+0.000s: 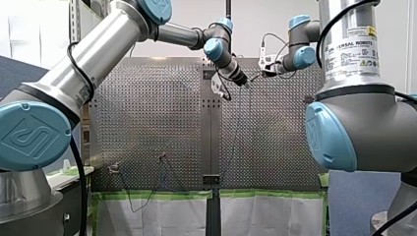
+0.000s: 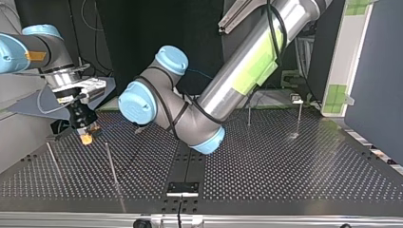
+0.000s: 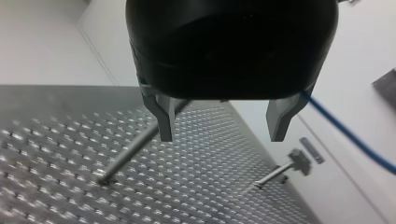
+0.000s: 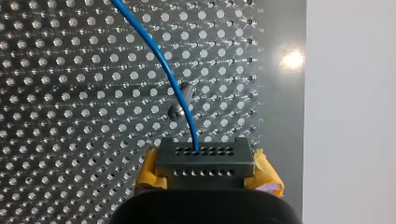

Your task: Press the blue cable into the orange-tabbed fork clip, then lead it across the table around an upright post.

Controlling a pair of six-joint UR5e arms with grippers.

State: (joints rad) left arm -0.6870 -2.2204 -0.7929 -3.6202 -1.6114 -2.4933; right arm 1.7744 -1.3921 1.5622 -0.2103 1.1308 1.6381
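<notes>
Our left gripper (image 3: 222, 137), black with bare metal fingers, showed plainly only in its own wrist view. There it was spread wide, with nothing held between the fingers. In the top view the blue-capped joints of its own arm covered it.

The thin blue cable (image 4: 191, 133) was cut off at the edge of both wrist views, so we saw neither end of its free run. In the front view we could not follow it with any certainty. We could not tell whether it sat in any clip.

Our right gripper (image 4: 205, 163) had yellow pads on either side of a grey holed block and was pressed together on the blue cable. The cable entered the grip at the middle of that block. From there its long axis pointed ahead of the gripper, then bent steadily to one side over the perforated metal table (image 4: 70, 116).

Just ahead of the grip the cable passed a short round-headed steel post (image 4: 181, 98). It lay across the post or just beside it, and we could not tell whether they touched.

In the left wrist view the cable ran as a slanting line outward from the outer edge of one finger, near its base, over the pale surface past the table's edge. Ahead of that gripper stood a plain metal rod (image 3: 130, 154), its upper part hidden behind a finger. A block-headed peg (image 3: 294, 163) stood nearer the cable.
</notes>
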